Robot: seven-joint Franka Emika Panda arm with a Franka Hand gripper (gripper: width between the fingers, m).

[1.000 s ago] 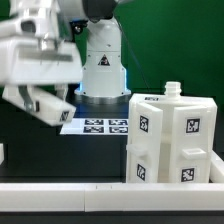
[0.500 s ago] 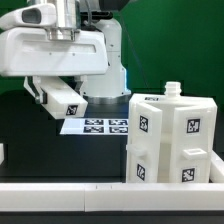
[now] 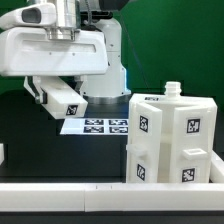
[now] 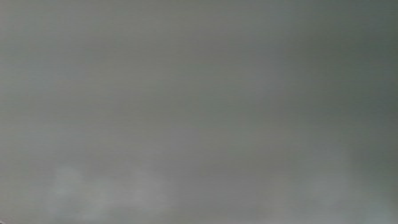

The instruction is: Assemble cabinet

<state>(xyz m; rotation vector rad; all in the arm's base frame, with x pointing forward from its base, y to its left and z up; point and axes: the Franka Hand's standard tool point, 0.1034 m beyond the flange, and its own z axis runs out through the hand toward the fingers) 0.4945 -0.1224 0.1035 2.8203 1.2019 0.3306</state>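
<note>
We are counting one cabinet (image 3: 170, 140), standing as a single white boxy body, and we are seeing five black-and-white tags on its faces. We are counting one marker board (image 3: 98, 126), with four tags showing. The wrist view is showing nothing countable.

The arm is hanging at the exterior view's upper left, wrist housing level. The gripper (image 3: 60, 100) is pointing down, holding a white boxy thing; its fingers are about two-thirds open. The wrist view is showing only grey blur.
</note>
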